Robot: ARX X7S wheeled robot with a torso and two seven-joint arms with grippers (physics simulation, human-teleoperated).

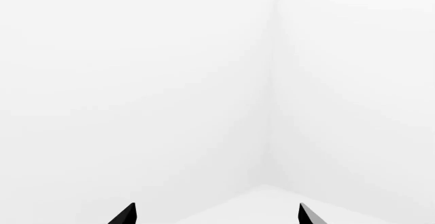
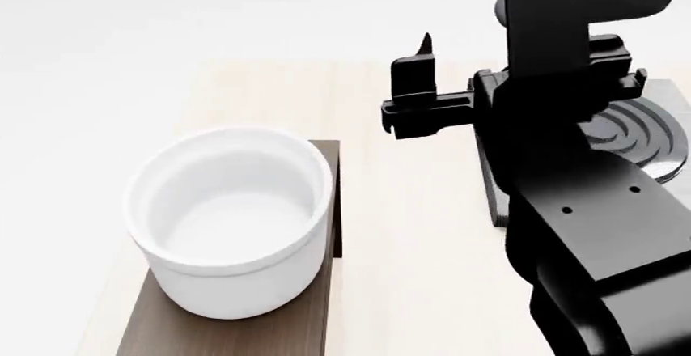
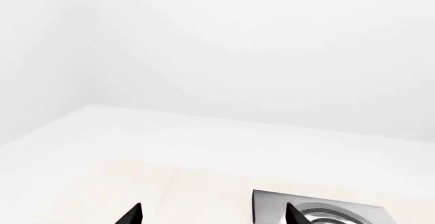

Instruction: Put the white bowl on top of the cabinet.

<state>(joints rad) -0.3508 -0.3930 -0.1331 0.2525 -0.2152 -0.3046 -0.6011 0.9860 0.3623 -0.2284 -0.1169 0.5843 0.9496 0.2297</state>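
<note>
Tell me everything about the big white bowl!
The bowl is deep and cup-like, glossy plain white, with straight round walls, a thick band around its rim and a rounded base. It looks like smooth ceramic. It is empty and stands upright on the cabinet, a dark wood-grain box, covering most of the top that shows. Nothing else touches it; the right claw hangs apart from it, off to the side.

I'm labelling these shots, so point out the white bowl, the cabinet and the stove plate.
white bowl (image 2: 232, 247): head view, front outer wall.
cabinet (image 2: 216, 336): head view, bare wood-grain top.
stove plate (image 2: 648, 133): head view, ringed surface.
</note>
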